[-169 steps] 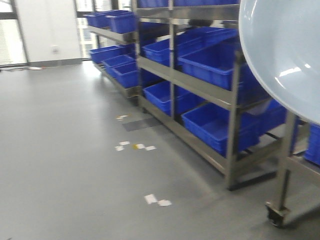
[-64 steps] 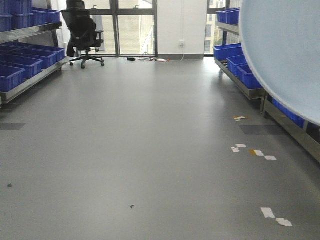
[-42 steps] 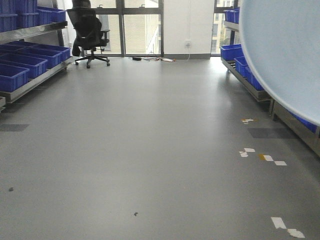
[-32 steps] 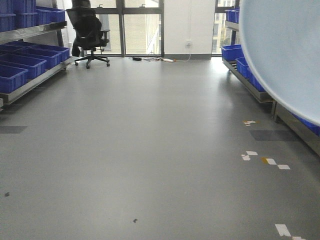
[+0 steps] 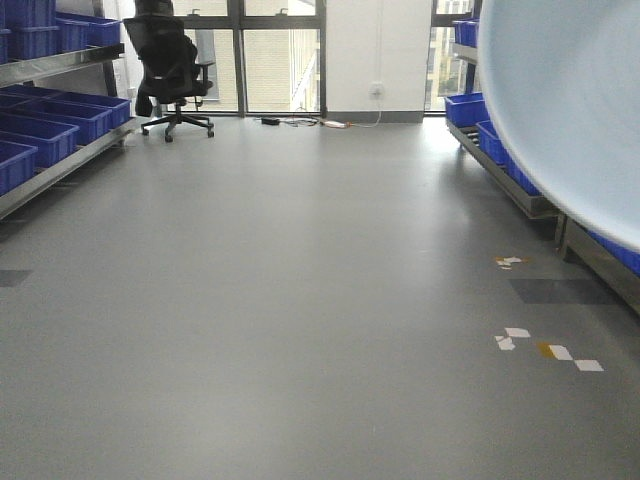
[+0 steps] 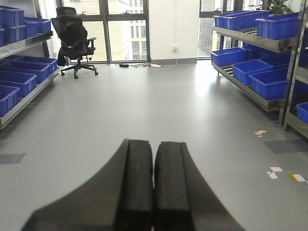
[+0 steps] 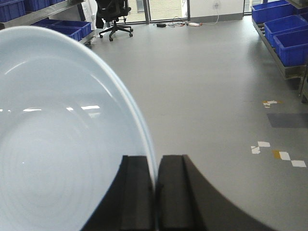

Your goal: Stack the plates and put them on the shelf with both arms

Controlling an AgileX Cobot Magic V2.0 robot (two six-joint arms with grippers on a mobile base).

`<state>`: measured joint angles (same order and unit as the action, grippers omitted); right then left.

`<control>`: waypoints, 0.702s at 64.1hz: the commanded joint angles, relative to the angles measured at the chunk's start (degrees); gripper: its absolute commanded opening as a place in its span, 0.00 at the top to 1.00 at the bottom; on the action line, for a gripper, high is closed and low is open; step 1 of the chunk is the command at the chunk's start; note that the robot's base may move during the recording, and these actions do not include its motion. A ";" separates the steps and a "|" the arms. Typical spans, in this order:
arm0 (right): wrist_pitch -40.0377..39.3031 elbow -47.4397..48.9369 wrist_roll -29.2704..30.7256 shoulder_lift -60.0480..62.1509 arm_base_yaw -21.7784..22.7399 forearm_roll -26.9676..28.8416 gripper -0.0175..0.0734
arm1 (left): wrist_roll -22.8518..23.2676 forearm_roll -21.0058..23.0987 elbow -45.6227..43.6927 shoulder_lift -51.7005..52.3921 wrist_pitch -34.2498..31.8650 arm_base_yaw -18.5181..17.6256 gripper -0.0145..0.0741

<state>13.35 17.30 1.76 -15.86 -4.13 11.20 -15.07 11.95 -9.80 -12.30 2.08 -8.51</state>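
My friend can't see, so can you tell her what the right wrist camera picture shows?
The black right tool is shut on the rim of a big pale blue-white plate held on edge, filling the left side. Beyond lie grey floor, blue crates at the right and a black office chair far off.

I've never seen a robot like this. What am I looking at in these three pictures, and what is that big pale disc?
It is a wheeled robot with two arms. One camera looks forward from its body; two more sit on the wrists. In the right wrist view the right gripper, a black two-fingered clamp, pinches the rim of a pale plate, held nearly upright; that is the disc at the front view's upper right. The left gripper is shut on nothing. Beyond lie floor with tape scraps, steel shelves of blue crates, and an office chair.
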 commanded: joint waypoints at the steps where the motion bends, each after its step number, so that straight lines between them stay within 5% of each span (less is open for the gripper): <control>1: -5.66 1.93 0.14 -0.30 0.12 0.39 0.76 | 0.11 0.05 -1.77 -0.62 -4.65 -0.08 0.75; 45: -5.61 1.93 0.14 -0.30 0.12 0.39 0.76 | 0.11 0.05 -1.77 -0.62 -4.65 -0.08 0.75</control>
<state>13.35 17.30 1.76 -15.86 -4.13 11.20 -15.07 11.95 -9.80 -12.30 2.08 -8.51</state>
